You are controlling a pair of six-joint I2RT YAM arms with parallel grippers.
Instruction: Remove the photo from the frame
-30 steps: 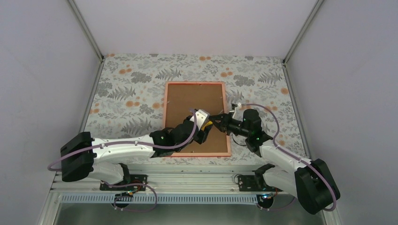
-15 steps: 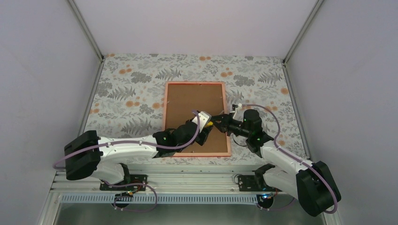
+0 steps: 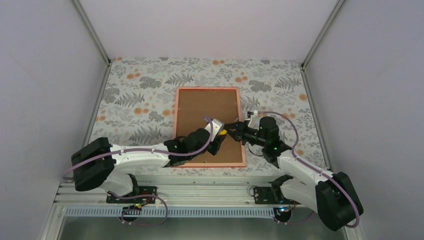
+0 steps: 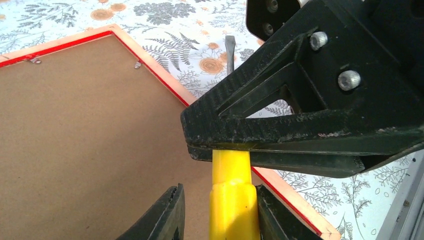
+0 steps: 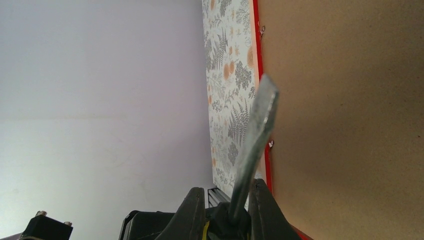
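**Worktop** (image 3: 140,100): covered in a fern-and-flower print and carried everything listed here.

**Frame** (image 3: 207,88): thin red rim. It lay flat and face down on the worktop, which put its rear uppermost for working on. The brown backing board (image 3: 202,110) sat inside the rim. Small metal clips (image 4: 137,64) along the inner edge appeared to pin the board in place.

**Photo**: not visible in any view. It was judged to lie inside the frame under the backing board, not yet taken out.

**Left hand** (image 4: 219,200): hovered over the backing board near the frame's right rim, towards its near end. The fingers were partly spread on either side of the screwdriver's handle. One looked to touch the handle and the other stood off with a gap, so nothing was clamped. The hand seemed placed either to receive the tool or to give it up.

**Screwdriver** (image 4: 231,172): yellow handle, flat steel blade (image 5: 256,130). It was held in the air close to the frame's right rim, clear of the board, with the handle end between the left hand's fingers and the blade pointing away from that hand. Its probable use was bending back the clips so that the board could lift.

**Right hand** (image 5: 226,200): reached in across the frame's right rim from the outer side. The fingers were closed tight on the screwdriver near where handle meets shaft, and this hand alone bore the tool's weight.
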